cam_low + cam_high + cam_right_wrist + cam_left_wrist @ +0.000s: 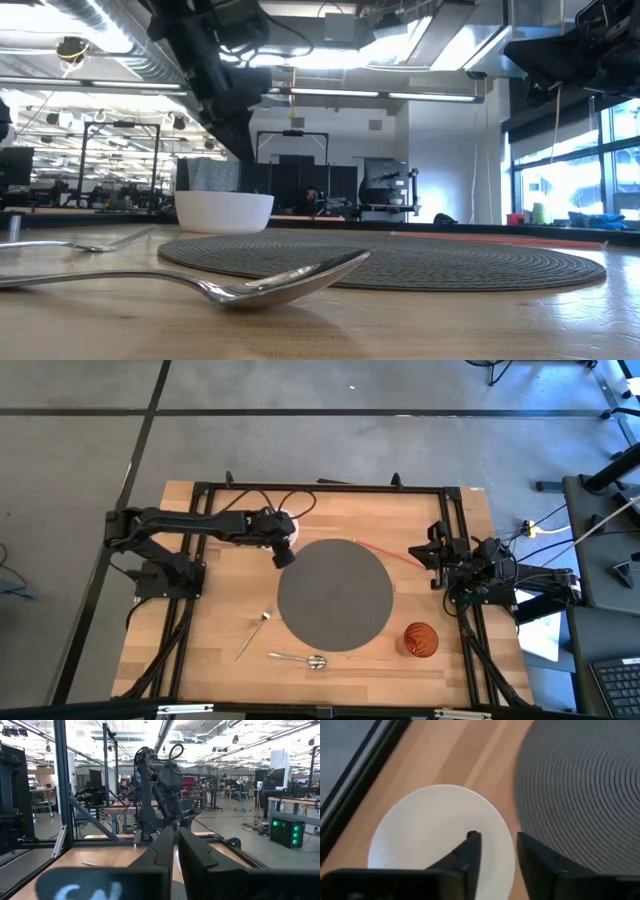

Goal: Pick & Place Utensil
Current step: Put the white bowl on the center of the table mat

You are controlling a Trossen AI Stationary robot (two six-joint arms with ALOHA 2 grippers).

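1. The table [210,610] is pale wood planking with visible grain, framed by black rails.
2. At its middle lies a round grey mat [334,595] — woven in fine concentric ribs, flat on the wood.
3. A white bowl [440,840], smooth and round, stands just off the mat's far-left edge; in the low view it shows as a shallow, plain-walled dish [224,211].
4. The left gripper [497,852] hangs over the bowl's rim on the side nearest the mat, its two dark, wedge-shaped fingers a narrow gap apart and holding nothing.
5. A metal fork [254,634] lies on the bare wood just left of the mat's near edge, slanted, tines toward the mat.
6. A metal spoon [297,658] lies near the front edge, just below the mat — polished, its oval head to the right, close to the fork's handle end but apart from it.
7. An amber, see-through cup [420,640] stands upright by the mat's near-right edge.
8. A thin red strip [385,553] lies slanted from the mat's far-right edge toward the right arm.
9. The right gripper [422,553] waits at the table's right edge, level, its long fingers nearly together and empty.
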